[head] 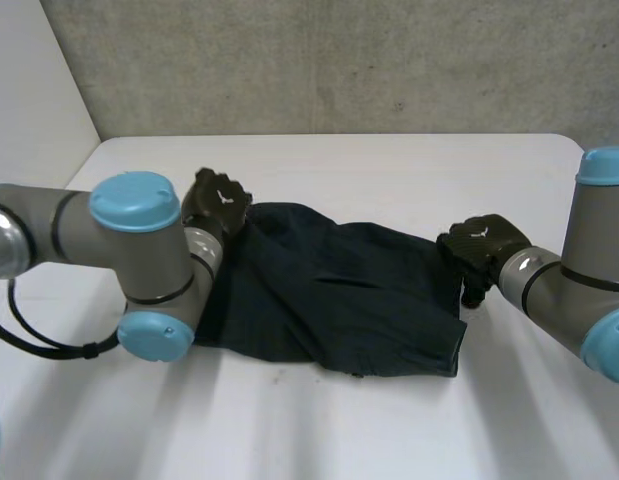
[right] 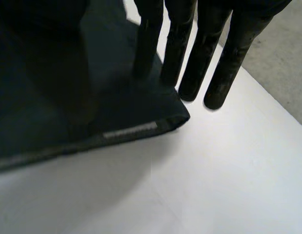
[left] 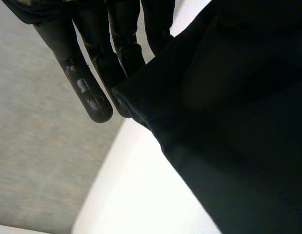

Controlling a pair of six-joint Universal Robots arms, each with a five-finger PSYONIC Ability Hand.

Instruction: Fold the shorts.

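Dark shorts (head: pixel 329 290) lie spread across the middle of the white table (head: pixel 389 160). My left hand (head: pixel 217 200) is at their far left corner. In the left wrist view that corner of the shorts (left: pixel 229 122) is pinched against the straight fingers (left: pixel 87 83), with the thumb hidden under the cloth. My right hand (head: pixel 481 243) is at the right edge. In its wrist view the fingers (right: pixel 190 48) are straight. Some rest on the hemmed corner of the shorts (right: pixel 53 112), which lies flat on the table, and the others hang just past it.
A grey concrete wall (head: pixel 339 60) runs behind the table's far edge. Bare white tabletop (head: pixel 319 430) stretches in front of the shorts and to the right of my right hand. My left forearm (head: pixel 139 250) lies along the shorts' left side.
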